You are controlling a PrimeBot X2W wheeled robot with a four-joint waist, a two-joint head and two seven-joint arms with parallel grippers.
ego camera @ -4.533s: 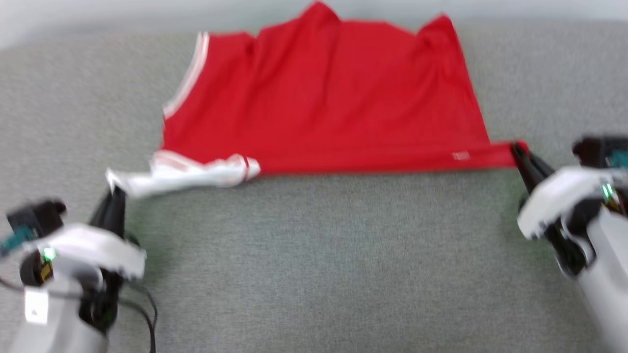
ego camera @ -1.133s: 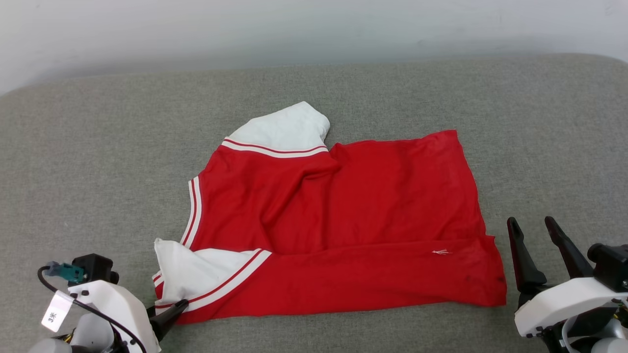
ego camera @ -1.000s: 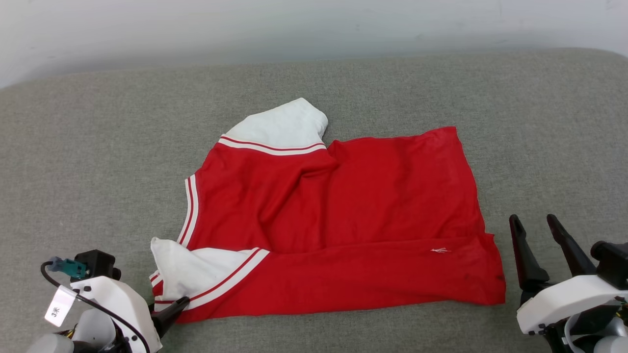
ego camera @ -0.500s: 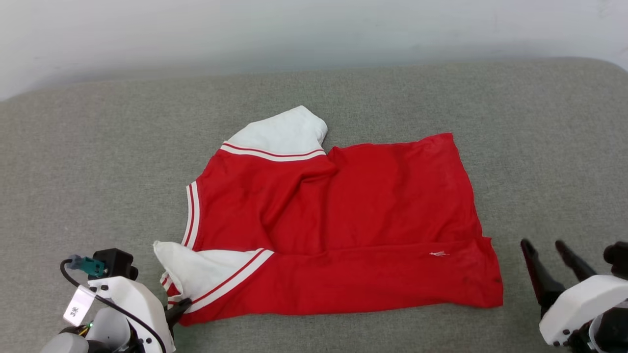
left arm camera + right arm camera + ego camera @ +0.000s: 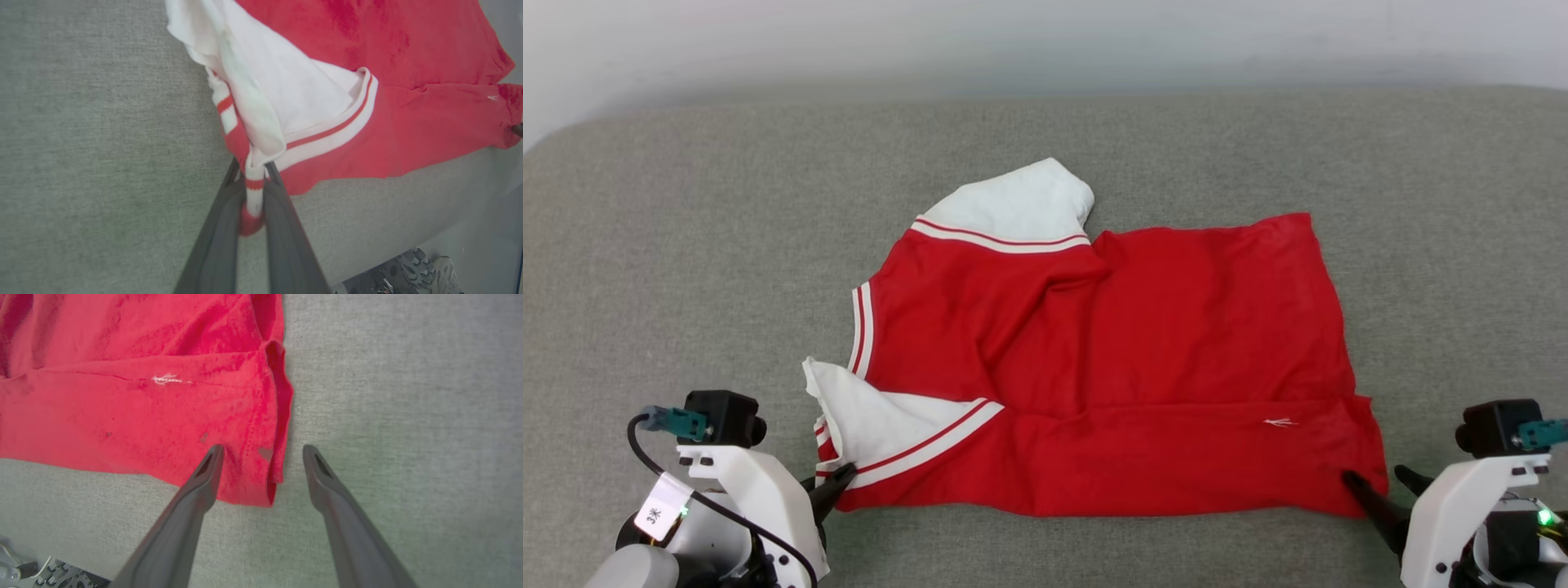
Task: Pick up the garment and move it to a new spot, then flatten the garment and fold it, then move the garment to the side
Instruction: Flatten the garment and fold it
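Your left gripper [image 5: 251,167], near left, is pinching the striped cuff of the red jersey [image 5: 1111,367] at its near white sleeve [image 5: 874,412]. Your right gripper [image 5: 263,449] is spread, its fingers [image 5: 192,498] straddling the near right hem corner, one over cloth and one over bare table [image 5: 686,245]. The jersey lies rumpled mid-table, with a fold line along its near edge. The far white sleeve [image 5: 1021,204] lies beyond.

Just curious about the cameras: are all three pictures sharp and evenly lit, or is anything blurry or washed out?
Head view: sharp, evenly lit garment, no glare. Left wrist view: white sleeve washed out, left end effector slightly soft. Right wrist view: crisp, red blotchy.
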